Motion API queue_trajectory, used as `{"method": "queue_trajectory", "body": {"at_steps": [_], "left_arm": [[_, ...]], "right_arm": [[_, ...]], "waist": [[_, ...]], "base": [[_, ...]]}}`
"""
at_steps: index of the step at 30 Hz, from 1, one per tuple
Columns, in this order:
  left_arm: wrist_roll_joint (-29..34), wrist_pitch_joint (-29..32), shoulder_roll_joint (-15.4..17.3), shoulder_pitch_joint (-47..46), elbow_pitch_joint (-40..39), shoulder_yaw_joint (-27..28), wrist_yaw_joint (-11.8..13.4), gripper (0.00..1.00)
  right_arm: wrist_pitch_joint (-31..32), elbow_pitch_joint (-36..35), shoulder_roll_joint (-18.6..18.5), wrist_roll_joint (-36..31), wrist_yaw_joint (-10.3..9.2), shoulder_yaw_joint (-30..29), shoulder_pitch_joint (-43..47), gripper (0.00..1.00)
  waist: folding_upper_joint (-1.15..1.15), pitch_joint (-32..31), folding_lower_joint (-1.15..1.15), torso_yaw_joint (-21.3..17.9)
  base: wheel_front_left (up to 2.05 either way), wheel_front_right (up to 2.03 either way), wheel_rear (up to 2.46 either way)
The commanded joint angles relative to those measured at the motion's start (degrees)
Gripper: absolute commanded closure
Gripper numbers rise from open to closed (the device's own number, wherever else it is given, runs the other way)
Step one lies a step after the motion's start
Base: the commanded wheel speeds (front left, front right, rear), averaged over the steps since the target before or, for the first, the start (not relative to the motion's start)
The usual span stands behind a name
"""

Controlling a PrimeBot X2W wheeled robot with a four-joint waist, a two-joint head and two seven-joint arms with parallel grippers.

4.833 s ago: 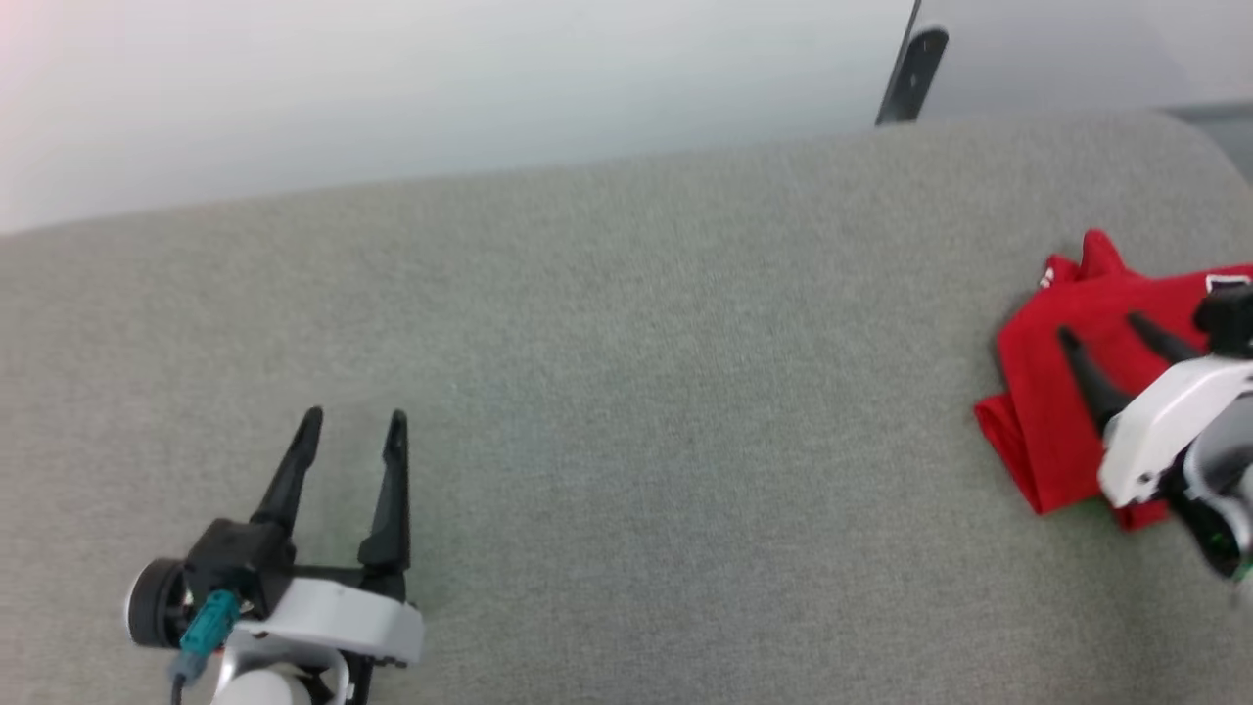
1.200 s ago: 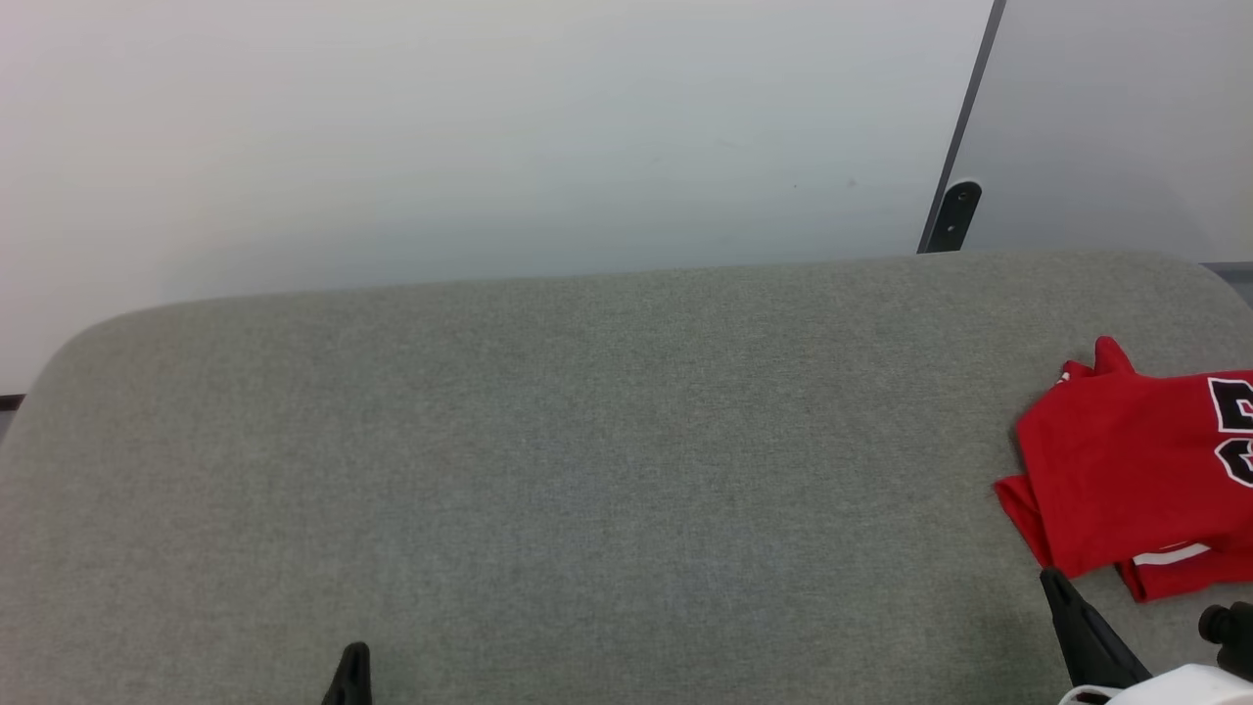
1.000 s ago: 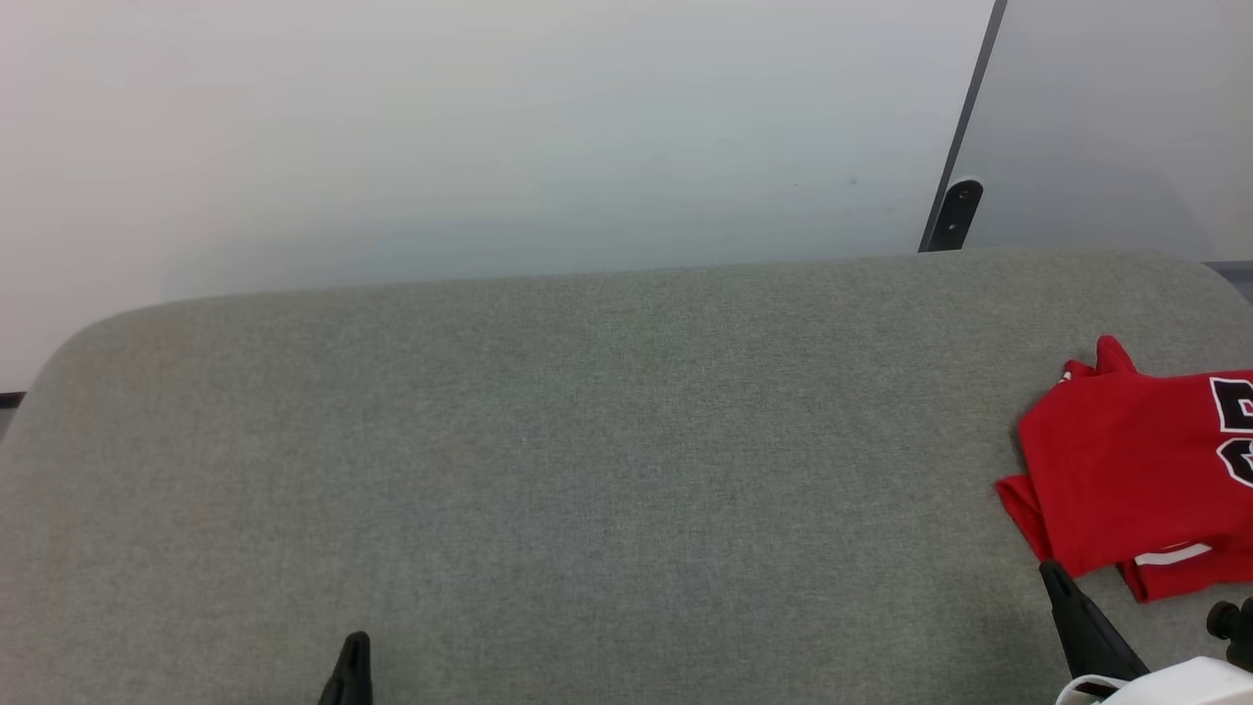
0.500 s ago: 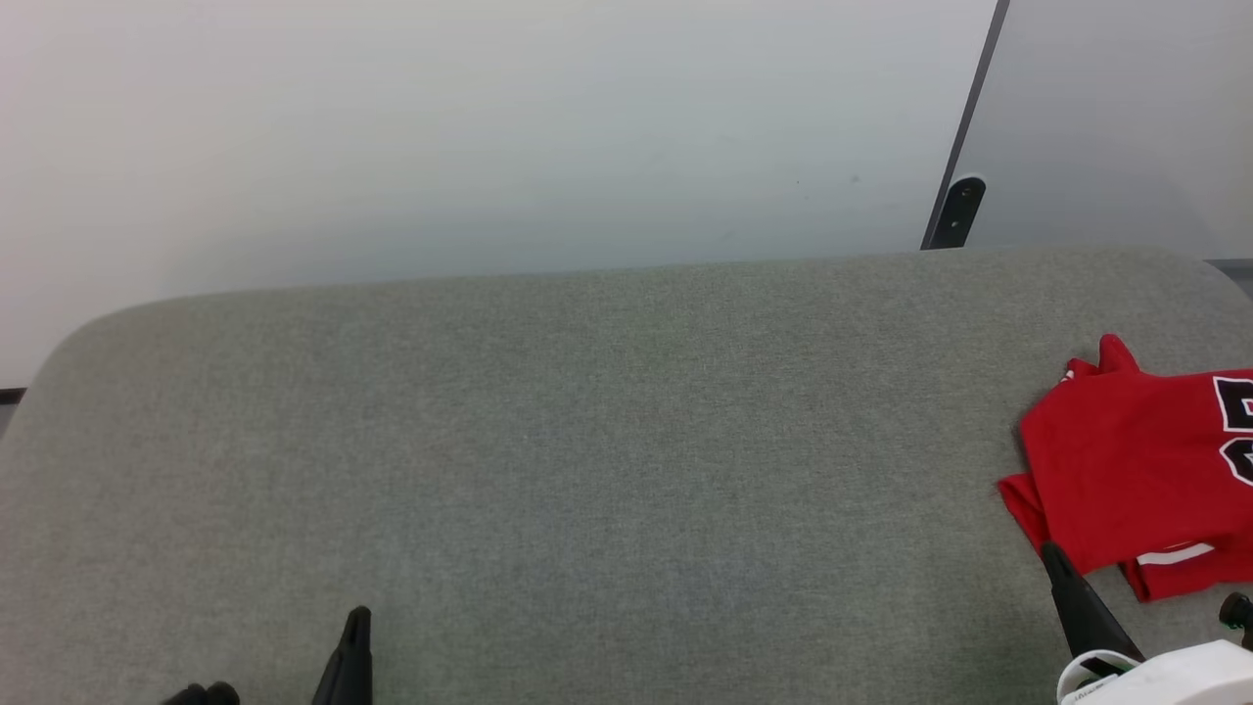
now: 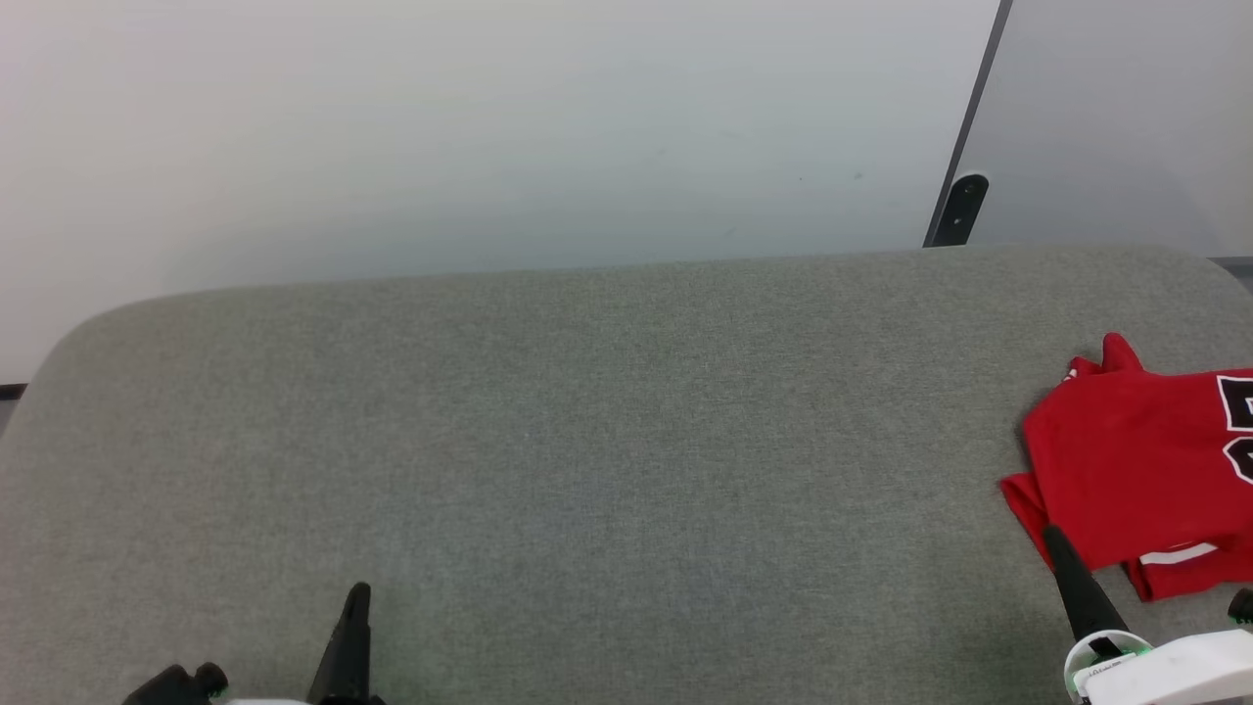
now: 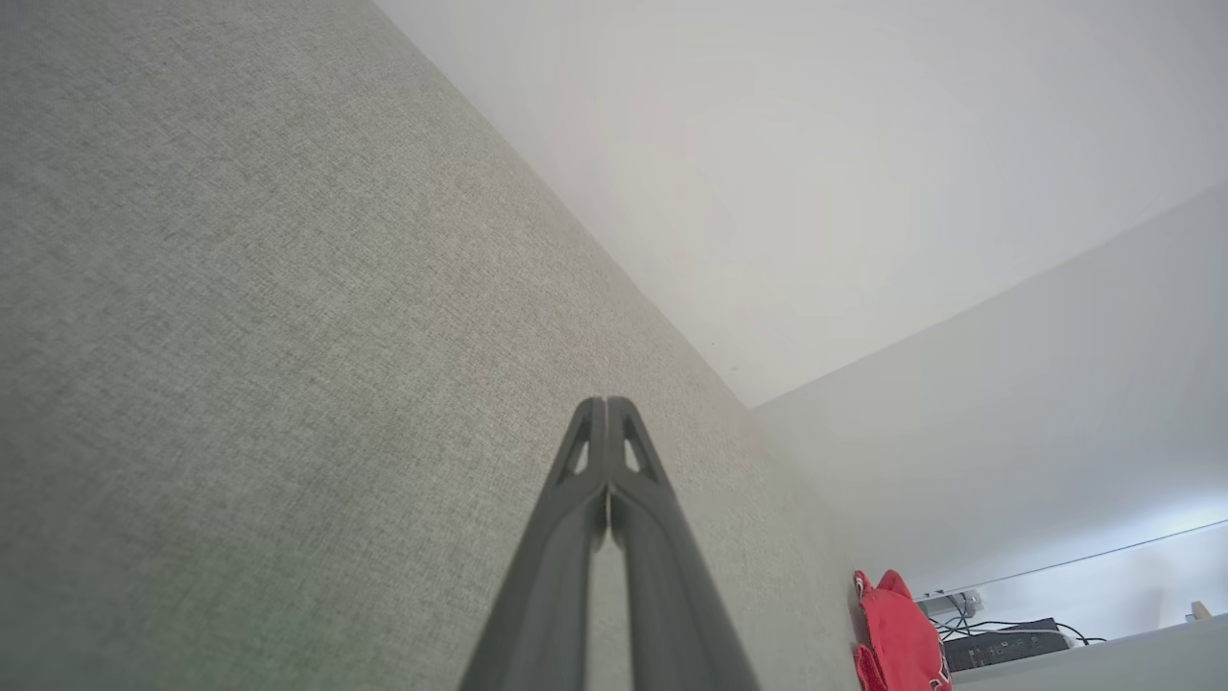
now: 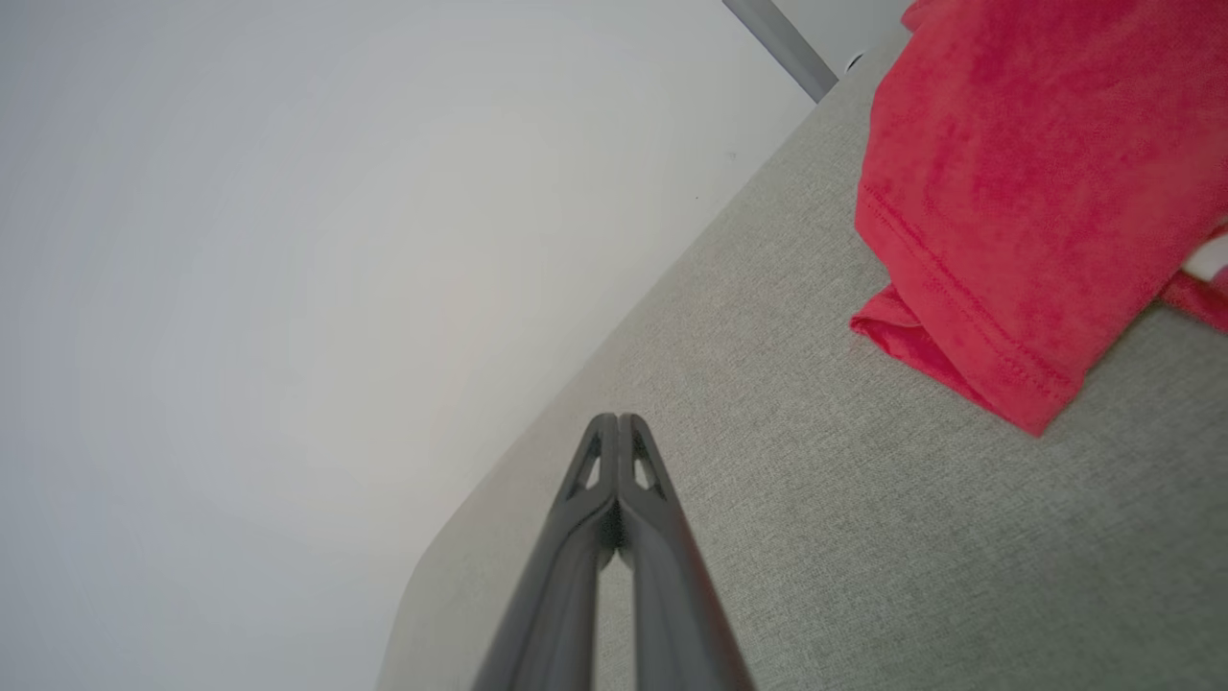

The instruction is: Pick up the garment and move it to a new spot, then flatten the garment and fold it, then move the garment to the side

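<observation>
1. The red jersey [image 5: 1126,460] carries black, white-outlined characters [image 5: 1239,416] at the head view's right edge; the frame cuts them off; none can be read.
2. No other legible text.

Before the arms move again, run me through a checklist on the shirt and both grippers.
1. Garment folded: ok, a compact red stack.
2. Garment at the side: ok, at the right end of the grey surface.
3. Left gripper empty: ok, fingers pressed together, nothing between them.
4. Right gripper free of the garment: ok, shut, with grey surface showing between its tip and the red hem.
5. Whole garment on the surface: cannot tell, its right part runs past the head view's edge.
</observation>
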Motion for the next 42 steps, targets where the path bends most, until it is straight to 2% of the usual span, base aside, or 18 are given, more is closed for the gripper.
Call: {"method": "queue_trajectory", "body": {"at_steps": [1,42], "left_arm": [[-1.4,0.3,0.1,-1.3,-0.2,0.4,-0.5,1.00],[-23.4,5.6,-1.7,-8.4,5.6,3.6,-3.7,1.00]], "right_arm": [[-0.2,-0.2,-0.1,1.2,-0.02,-0.3,-1.4,1.00],[-0.8,5.3,1.7,21.3,-0.04,-1.7,-5.7,1.00]], "waist": [[0.00,0.0,0.00,0.0],[0.00,0.6,0.00,0.4]], "base": [[0.00,0.00,0.00],[0.00,0.00,0.00]]}}
